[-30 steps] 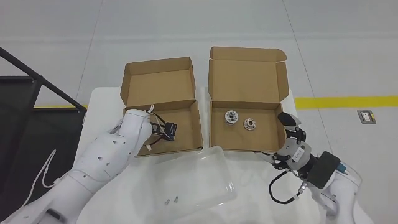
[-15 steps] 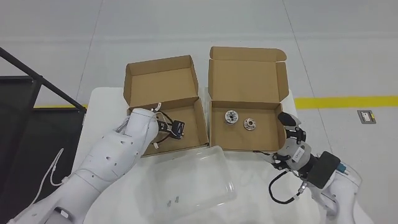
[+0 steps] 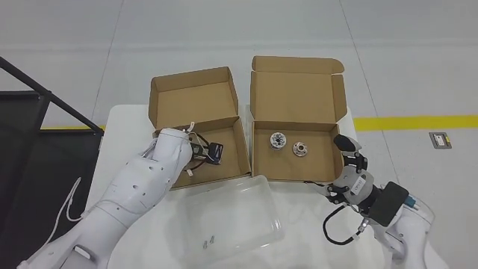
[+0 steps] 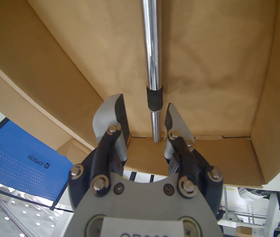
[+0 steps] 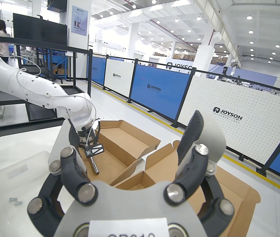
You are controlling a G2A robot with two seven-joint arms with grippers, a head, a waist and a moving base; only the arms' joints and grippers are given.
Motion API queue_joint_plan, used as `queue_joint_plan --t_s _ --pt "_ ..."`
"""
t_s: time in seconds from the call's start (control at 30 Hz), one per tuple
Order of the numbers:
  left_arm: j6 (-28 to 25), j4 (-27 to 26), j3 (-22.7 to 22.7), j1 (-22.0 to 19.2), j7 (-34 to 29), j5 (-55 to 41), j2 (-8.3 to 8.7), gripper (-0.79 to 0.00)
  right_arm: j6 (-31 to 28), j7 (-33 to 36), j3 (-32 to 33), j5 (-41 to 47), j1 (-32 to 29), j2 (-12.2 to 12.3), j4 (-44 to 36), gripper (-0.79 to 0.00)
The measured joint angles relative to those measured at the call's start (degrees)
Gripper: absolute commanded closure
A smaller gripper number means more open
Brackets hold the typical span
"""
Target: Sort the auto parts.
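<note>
Now your left gripper (image 4: 144,103) has slid toward the right wall of the left box (image 3: 190,97), and the box has shifted slightly at the table's (image 3: 123,131) far edge. Its fingers are part-open and the rod (image 4: 151,38) sits loose between them, inside that box. It's not gripped yet, so that part is still to do. Your right gripper (image 3: 348,152) is unchanged near the right edge, wide open and empty.

You see a rod (image 4: 151,38) of smooth, glossy metal with a matt black band, a box (image 4: 216,50) of matt brown cardboard, a tray (image 3: 231,211) of clear plastic.
</note>
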Motion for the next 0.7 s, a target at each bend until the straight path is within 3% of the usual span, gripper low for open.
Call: queue_joint_plan --t_s 0.17,0.27,0.5,0.7 --pt "-0.35 -6.72 -4.32 2.57 -3.07 -0.53 0.97 -0.739 0.0 0.0 0.0 0.0 0.0 0.0 0.0 -0.785" --pt "-1.67 -14.51 -8.87 5.84 -5.33 -1.7 2.38 -0.751 0.0 0.0 0.0 0.0 0.0 0.0 0.0 -0.785" --pt "-4.74 -40.07 -20.86 19.77 -14.72 -5.94 6.49 -0.785 0.0 0.0 0.0 0.0 0.0 0.0 0.0 -0.785" --pt "-4.7 -58.06 -23.0 31.64 -17.6 -7.39 9.61 -0.785 0.0 0.0 0.0 0.0 0.0 0.0 0.0 -0.785"
